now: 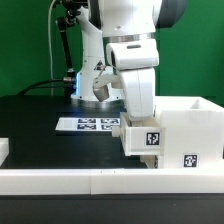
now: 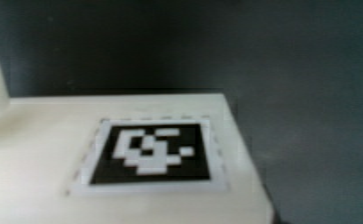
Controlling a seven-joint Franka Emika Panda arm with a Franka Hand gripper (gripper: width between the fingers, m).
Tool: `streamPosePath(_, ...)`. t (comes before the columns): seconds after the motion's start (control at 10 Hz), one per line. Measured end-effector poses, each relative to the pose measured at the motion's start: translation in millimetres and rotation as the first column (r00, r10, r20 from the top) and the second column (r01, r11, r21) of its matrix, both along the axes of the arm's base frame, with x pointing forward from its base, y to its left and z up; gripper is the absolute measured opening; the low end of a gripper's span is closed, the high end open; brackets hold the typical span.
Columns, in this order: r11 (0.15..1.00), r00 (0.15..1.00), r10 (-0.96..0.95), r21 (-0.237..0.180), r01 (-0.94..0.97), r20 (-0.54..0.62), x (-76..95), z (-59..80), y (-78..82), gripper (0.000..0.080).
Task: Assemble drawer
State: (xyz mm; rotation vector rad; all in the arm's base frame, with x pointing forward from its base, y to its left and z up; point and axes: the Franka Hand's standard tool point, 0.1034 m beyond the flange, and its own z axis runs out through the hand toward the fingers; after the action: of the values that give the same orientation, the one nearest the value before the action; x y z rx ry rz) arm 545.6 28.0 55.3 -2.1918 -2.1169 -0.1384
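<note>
The white drawer shell (image 1: 192,128) stands at the exterior view's right, with a tag low on its front. A smaller white tray (image 1: 140,143) with a tag on its front sits against the shell's left side; I cannot tell how far in it is. My gripper (image 1: 134,127) is low over this tray, and its fingers are hidden behind the hand and the tray. In the wrist view a white tagged face (image 2: 151,150) fills the near field, very close and blurred. No fingers show there. The second tray is not clearly in view.
The marker board (image 1: 88,124) lies flat on the black table behind the tray. A low white border rail (image 1: 90,181) runs along the front. A small white piece (image 1: 3,150) sits at the exterior view's left edge. The arm's base stands behind.
</note>
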Motion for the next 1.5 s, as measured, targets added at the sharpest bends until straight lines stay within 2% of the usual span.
streamPosePath(0.2,1.0,1.0,-0.001,0.0,0.001,0.002,0.4,0.0,-0.4,0.0042)
streamPosePath(0.3,1.0,1.0,-0.001,0.0,0.001,0.001,0.1,-0.4,-0.5,0.0133)
streamPosePath(0.4,1.0,1.0,-0.001,0.0,0.001,0.0,0.1,-0.3,-0.4,0.0133)
streamPosePath(0.5,1.0,1.0,0.001,0.0,-0.001,0.001,0.6,0.7,0.5,0.0368)
streamPosePath(0.6,1.0,1.0,0.004,0.0,-0.004,0.004,1.2,2.2,2.0,0.0517)
streamPosePath(0.7,1.0,1.0,-0.006,0.0,0.006,0.006,1.7,5.0,2.5,0.0517)
streamPosePath(0.8,1.0,1.0,-0.014,-0.004,0.014,0.011,3.3,10.4,1.6,0.062)
streamPosePath(1.1,1.0,1.0,-0.012,-0.023,0.012,0.002,11.7,34.1,-5.7,0.0649)
streamPosePath(1.3,0.999,1.0,-0.02,-0.032,0.02,-0.016,29.1,51.6,-18.8,0.0648)
streamPosePath(1.5,0.999,0.999,0.025,-0.026,-0.025,-0.032,44.4,51.9,-40.8,0.0648)
